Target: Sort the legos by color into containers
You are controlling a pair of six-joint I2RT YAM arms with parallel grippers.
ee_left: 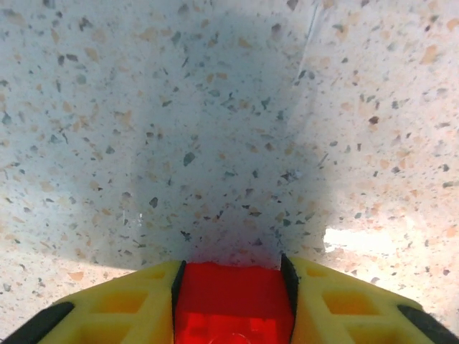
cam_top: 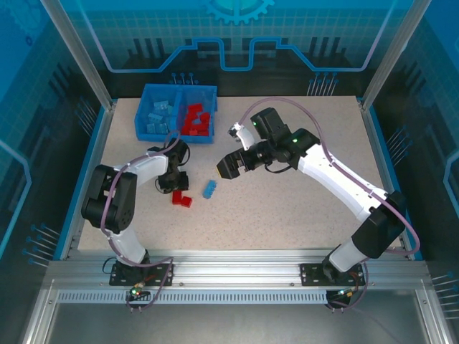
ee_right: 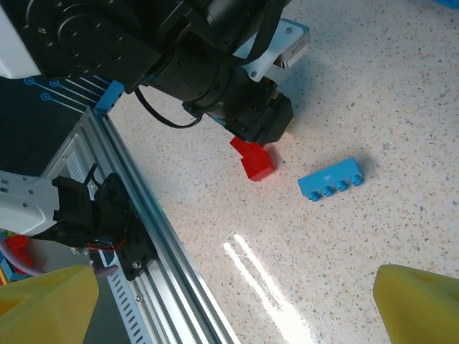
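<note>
A red lego sits between the yellow fingers of my left gripper, which is shut on it just above the speckled tabletop. From above, that gripper is at the centre-left, with red legos at its tip. A light blue lego lies just to their right. My right gripper hovers open above and to the right of the blue lego; its fingers are spread wide. The blue bin at the back holds light blue legos in its left compartment and red legos in its right.
The aluminium frame rail runs along the table's near edge. The left arm's black wrist hangs over the red lego. Bare speckled tabletop spreads across the middle and right.
</note>
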